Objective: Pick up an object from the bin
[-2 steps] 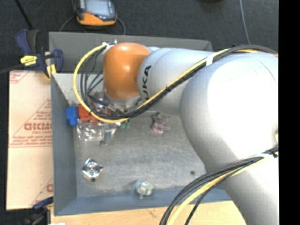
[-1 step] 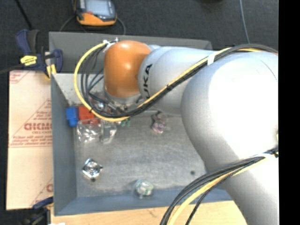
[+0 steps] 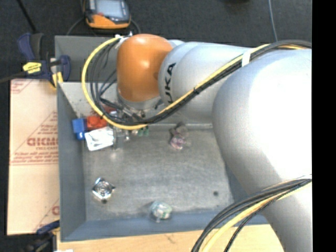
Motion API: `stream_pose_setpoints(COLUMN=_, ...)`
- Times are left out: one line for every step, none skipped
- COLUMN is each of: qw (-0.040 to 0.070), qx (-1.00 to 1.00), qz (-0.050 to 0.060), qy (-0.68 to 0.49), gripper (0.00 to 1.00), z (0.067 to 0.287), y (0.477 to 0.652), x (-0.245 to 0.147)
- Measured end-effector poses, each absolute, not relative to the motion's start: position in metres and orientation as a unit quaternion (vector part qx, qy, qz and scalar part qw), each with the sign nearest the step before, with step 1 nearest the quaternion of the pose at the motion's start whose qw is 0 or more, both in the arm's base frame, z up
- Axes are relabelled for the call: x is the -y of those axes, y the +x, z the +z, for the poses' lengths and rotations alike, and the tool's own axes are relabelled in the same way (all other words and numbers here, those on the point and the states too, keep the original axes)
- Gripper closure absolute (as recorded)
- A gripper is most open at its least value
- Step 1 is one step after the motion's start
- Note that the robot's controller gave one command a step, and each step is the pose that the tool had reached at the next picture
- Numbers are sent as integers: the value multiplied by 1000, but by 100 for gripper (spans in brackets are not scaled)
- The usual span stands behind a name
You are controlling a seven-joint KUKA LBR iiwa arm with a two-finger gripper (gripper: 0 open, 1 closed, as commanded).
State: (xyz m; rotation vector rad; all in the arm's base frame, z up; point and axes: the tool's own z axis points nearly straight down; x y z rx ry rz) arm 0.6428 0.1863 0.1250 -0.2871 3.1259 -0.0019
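My gripper (image 3: 126, 132) hangs under the arm's wrist at the bin's upper left, mostly hidden from above. Just left of it lies a white flat piece (image 3: 100, 139), with a red block (image 3: 95, 122) behind that and a small blue block (image 3: 79, 128) against the left wall. A small green bit (image 3: 142, 133) lies right beside the gripper. Whether the gripper touches any of these is hidden.
A small pale purple thing (image 3: 178, 139) lies in the middle of the bin near the back. A shiny crumpled piece (image 3: 103, 189) sits at the front left, and a clear greenish thing (image 3: 160, 211) by the front wall. The arm covers the bin's right side.
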Motion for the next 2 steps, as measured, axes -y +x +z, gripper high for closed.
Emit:
stream_pose_setpoints(qw=1, qx=-1000, qz=1, qy=-27, gripper=100, z=89, y=641, x=-145)
stream_pose_setpoints(qw=4, qx=-1000, qz=0, qy=-19, gripper=100, z=203, y=632, x=-133)
